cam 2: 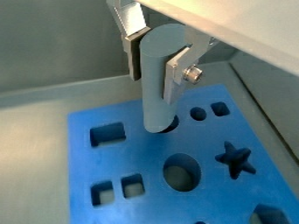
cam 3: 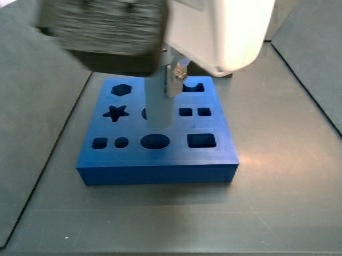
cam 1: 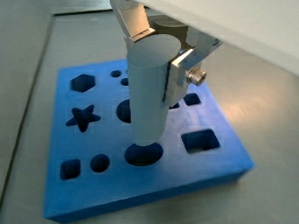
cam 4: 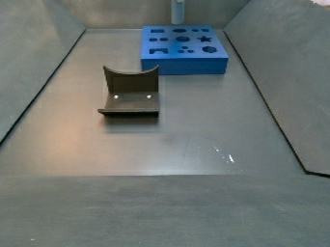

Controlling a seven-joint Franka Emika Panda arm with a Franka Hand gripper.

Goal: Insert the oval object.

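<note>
1. The tool (cam 1: 162, 48) is above the blue block (cam 1: 222, 162), its flat silver fingers (cam 1: 184, 74) closed on the upper part of the peg (cam 1: 146, 96); both wrist views show the plates pressed against the peg's sides.
2. The peg is pale bluish-grey with rounded sides and stands upright. In both wrist views its lower end is just above an oval hole (cam 1: 145, 155) in the block, not inside it.
3. In a wrist view the peg (cam 2: 160, 79) stands near the middle of the block (cam 2: 140, 144), with a square hole (cam 2: 107, 133) to one side, a round hole (cam 2: 180, 172) and a star hole (cam 2: 235, 159) close by.
4. In a side view the block (cam 3: 158, 165) lies flat on the grey worktop (cam 3: 281, 215), and the thin peg (cam 3: 166, 88) hangs just above its top face under the arm's large white body (cam 3: 221, 35). A dark blurred part (cam 3: 104, 35) fills the upper corner of that view.
5. In a side view taken from farther away, the block (cam 4: 184, 50) sits at the far end of the worktop (cam 4: 154, 145). A dark block with a curved notch (cam 4: 130, 94) stands well apart from it, nearer the camera. The tool (cam 4: 177, 10) is only a small shape above the blue block there.
</note>
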